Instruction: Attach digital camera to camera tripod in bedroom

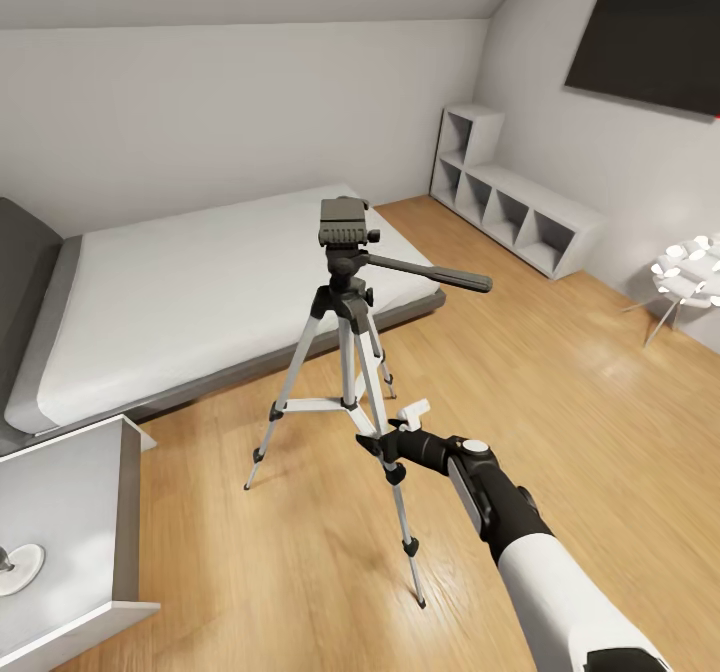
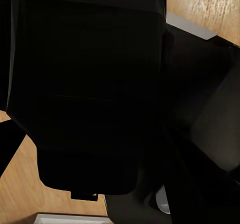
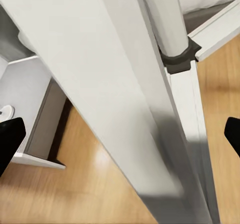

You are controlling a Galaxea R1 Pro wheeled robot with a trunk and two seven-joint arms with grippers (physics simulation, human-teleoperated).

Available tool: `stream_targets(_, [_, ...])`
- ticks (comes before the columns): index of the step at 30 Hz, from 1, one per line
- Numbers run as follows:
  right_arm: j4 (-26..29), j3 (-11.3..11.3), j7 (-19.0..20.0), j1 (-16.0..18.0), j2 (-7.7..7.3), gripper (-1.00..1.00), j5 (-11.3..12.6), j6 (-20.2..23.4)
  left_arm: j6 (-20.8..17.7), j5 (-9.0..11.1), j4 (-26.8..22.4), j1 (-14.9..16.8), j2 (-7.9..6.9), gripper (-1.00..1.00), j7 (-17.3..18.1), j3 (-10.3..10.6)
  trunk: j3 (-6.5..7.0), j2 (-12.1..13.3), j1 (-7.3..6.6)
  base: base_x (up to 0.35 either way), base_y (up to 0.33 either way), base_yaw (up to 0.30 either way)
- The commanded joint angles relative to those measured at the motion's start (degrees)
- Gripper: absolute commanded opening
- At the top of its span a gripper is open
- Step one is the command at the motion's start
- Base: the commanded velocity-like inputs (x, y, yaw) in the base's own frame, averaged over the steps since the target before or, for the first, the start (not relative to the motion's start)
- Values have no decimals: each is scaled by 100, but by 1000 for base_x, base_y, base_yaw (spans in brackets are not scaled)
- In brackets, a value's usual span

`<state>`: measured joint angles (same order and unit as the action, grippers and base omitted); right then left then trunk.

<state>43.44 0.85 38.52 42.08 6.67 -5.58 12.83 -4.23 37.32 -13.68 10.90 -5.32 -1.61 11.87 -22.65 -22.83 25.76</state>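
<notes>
- Down at 8 o'clock in my head view I have a white bedside table (image 1: 70,512) with a small white round object (image 1: 18,567) sitting on its top
- Above that, from 9 to 11 o'clock, lies the low bed (image 1: 200,292) with its white mattress and grey frame, on the light wood floor (image 1: 560,392)
- My left wrist view shows a large black mass (image 2: 85,89) pressed up against the lens, with slivers of wood floor at the edges; I cannot tell what it is, and I cannot tell whether the left gripper is wide, narrow or holding anything
- The camera tripod (image 1: 350,352) stands upright in the centre of my head view, in front of the bed, three silver legs spread on the floor, its black pan head topmost and the long handle pointing toward 3 o'clock
- My right gripper (image 1: 385,444) reaches in from 5 o'clock and sits at the tripod's near leg, just below the brace joint
- In the right wrist view the silver leg (image 3: 125,109) runs between my two black fingertips (image 3: 9,139), which sit far out at either side, so the hand is wide and not clamped on the leg
- At 1 o'clock white cube shelves (image 1: 510,207) line the wall, under a dark wall panel (image 1: 650,37)
- At 3 o'clock stands a white seat on thin legs (image 1: 685,277)
</notes>
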Motion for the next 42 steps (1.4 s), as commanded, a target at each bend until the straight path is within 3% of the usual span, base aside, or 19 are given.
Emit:
stream_targets(1, [10,-14,27,2,5,100,-57,18,-25,40,-13,0,-5,-100,-15,43,-9,-10,3,0,0,0])
stream_targets(9, [-1,-14,10,2,27,100,-55,-9,-25,39,-12,0,-5,-100,-15,43,-9,-10,3,0,0,0])
stream_targets(10, [-1,-13,-10,2,27,-100,-53,-35,-25,39,-12,0,-5,-100,-15,43,-9,-10,3,0,0,0])
stream_targets(22, [-2,-14,-385,2,30,-100,-50,-135,-25,39,-12,0,-4,-100,-15,43,-9,-10,3,0,0,0])
stream_targets(42, [-71,-14,-688,2,0,-100,-54,-414,-21,50,-12,0,-11,-100,-15,44,-9,-10,3,0,0,0])
